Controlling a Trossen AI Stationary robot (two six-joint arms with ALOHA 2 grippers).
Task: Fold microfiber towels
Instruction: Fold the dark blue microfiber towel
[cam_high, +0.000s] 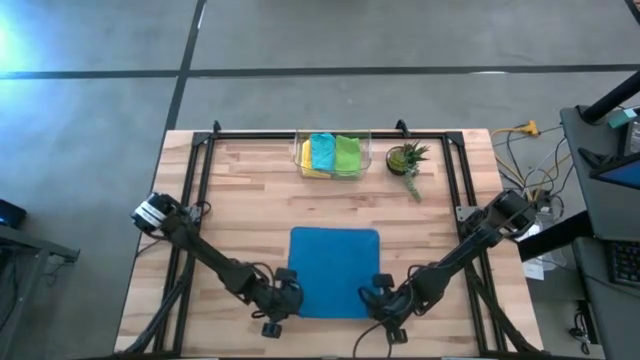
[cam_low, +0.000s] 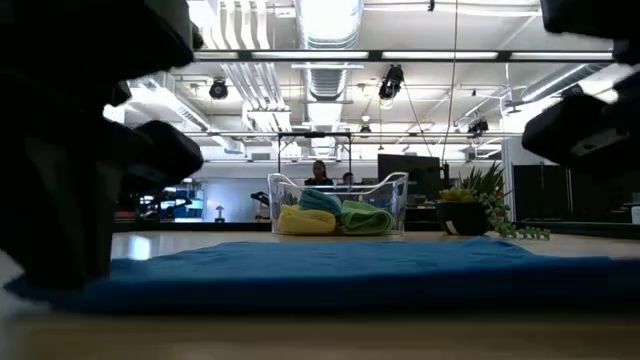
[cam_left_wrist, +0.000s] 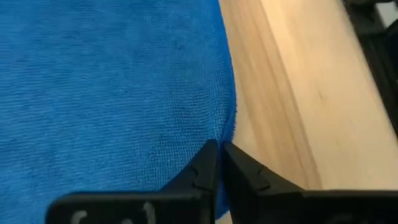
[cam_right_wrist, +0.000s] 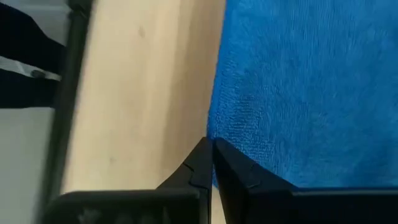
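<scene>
We have the blue towel (cam_high: 335, 272) lying flat and spread open on the wooden table (cam_high: 250, 190), near its front edge, between the two arms. The left gripper (cam_left_wrist: 217, 163) sits at the towel's front left corner with its fingers brought together on the hem; the right gripper (cam_right_wrist: 211, 158) sits at the front right corner, fingers likewise pressed together at the towel's edge. In each wrist view the tips meet right at the border of the cloth, so we judge that each pinch holds only a thin margin of fabric, and we cannot confirm how much lies between the fingers. The main risk from here is slip: if either corner is caught by only a few loops of pile, a lift would pull it free and the fold would go skewed or collapse. Uneven lifting by the two arms would wrinkle the cloth or drag it across the table. The remaining towels, yellow (cam_high: 309, 160), teal (cam_high: 323, 150) and lime green (cam_high: 347, 153), rest bunched in the clear bin (cam_high: 299, 160) at the table's far edge, just beside the potted plant (cam_high: 404, 159). We find no legible brand, label or writing on the towels or bin.
</scene>
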